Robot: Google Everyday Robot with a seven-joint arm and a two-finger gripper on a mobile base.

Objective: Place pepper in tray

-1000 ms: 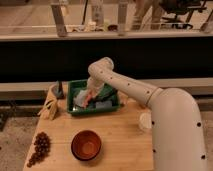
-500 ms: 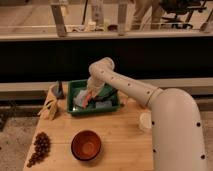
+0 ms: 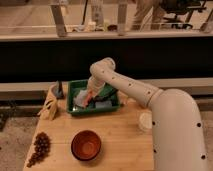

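Observation:
The dark green tray (image 3: 74, 87) sits at the back of the wooden table. The orange-red pepper (image 3: 88, 98) lies slanted inside it, on top of pale blue-white items (image 3: 80, 101). My gripper (image 3: 93, 94) reaches down into the tray from the white arm and is right at the upper end of the pepper. The arm hides the back right part of the tray.
A round reddish-brown bowl (image 3: 86, 144) stands at the table's front. A bunch of dark grapes (image 3: 39, 147) lies at the front left. A tan wooden object (image 3: 49, 108) and a dark small item (image 3: 59, 89) are left of the tray. A white cup (image 3: 145, 121) stands by the arm.

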